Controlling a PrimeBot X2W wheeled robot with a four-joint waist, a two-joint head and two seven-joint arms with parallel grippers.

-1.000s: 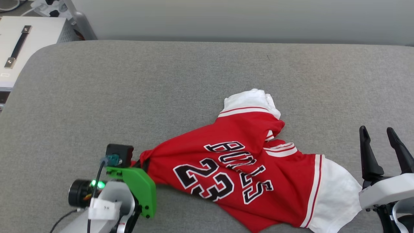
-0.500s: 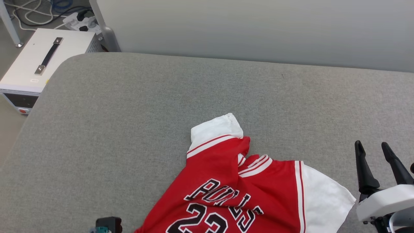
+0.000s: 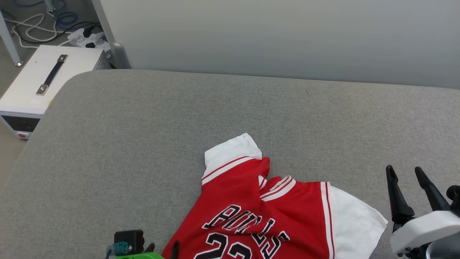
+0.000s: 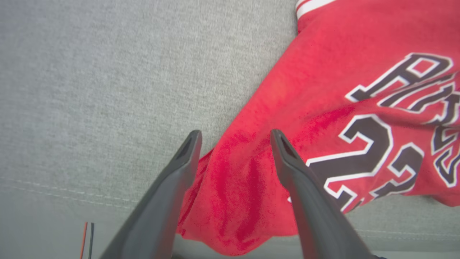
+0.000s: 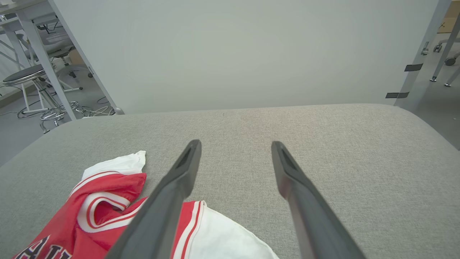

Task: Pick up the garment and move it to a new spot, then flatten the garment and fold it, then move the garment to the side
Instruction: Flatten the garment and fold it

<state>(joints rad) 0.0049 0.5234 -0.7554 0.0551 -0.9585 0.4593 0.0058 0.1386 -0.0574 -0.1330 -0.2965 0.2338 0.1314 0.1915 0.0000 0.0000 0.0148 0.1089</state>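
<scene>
We see the garment lying crumpled on the grey padded surface, toward that surface's near edge and roughly midway across it. Its black lettering faces up. One white sleeve points toward the middle of the surface, and the other white sleeve spreads flat toward the surface's right side. The striped collar sits folded between the two.

The left gripper hangs over the surface's near edge, left of its middle. Its jaws stand well apart, and the bunched red hem lies in the gap between the two dark fingers. From the wrist view we cannot be sure whether the cloth touches the fingers' inner faces. It looks slack rather than pinched.

The right gripper sits over the near right part of the surface, its fingers pointing toward the surface's far edge. Its jaws are spread wide, with bare grey fabric showing between them.

Off the surface's far left corner, a white box with a black handle stands on the floor. A pale wall panel runs along the surface's far edge.
</scene>
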